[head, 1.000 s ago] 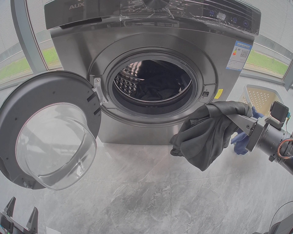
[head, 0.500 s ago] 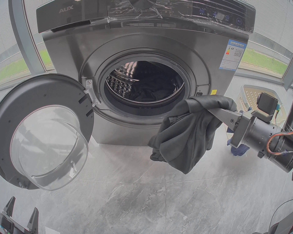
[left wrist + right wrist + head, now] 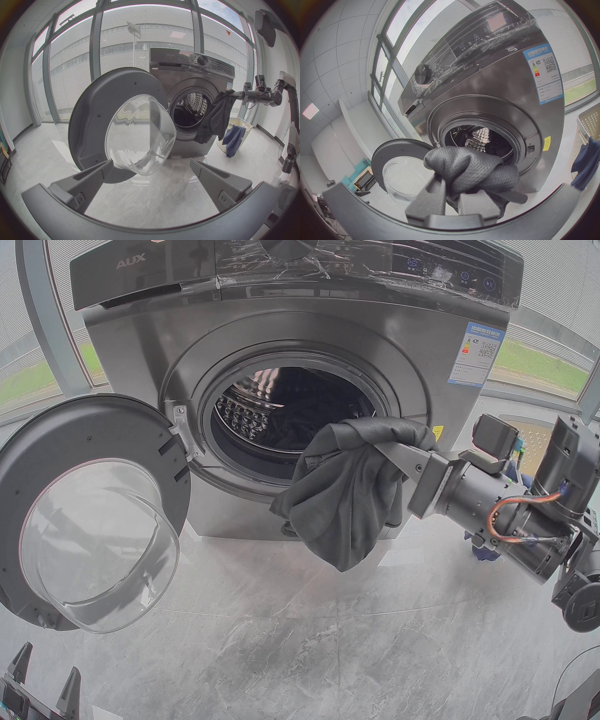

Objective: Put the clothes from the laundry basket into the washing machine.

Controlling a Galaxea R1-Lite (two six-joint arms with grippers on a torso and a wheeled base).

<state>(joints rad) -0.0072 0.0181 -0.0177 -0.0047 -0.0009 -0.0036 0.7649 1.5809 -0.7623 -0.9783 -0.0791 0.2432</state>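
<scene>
right tool: clamped on dark grey garment, hanging just before washing machine opening
left tool: spread wide, holds nothing
laundry basket: right of machine, blue garment draped over rim

The washing machine bears a logo, a blue energy label and a yellow sticker.

washing machine: brushed dark silver-grey, black top panel. drum: chrome, dotted hole grid. door, left of frame: matte dark grey ring, clear glass. garment, centre: charcoal, fine mesh weave. energy label, upper right: blue/white, coloured bars. sticker below it: yellow. laundry basket: beige, perforated. cloth over it: navy. floor: pale grey, marble veining. cable, right: orange.
</scene>
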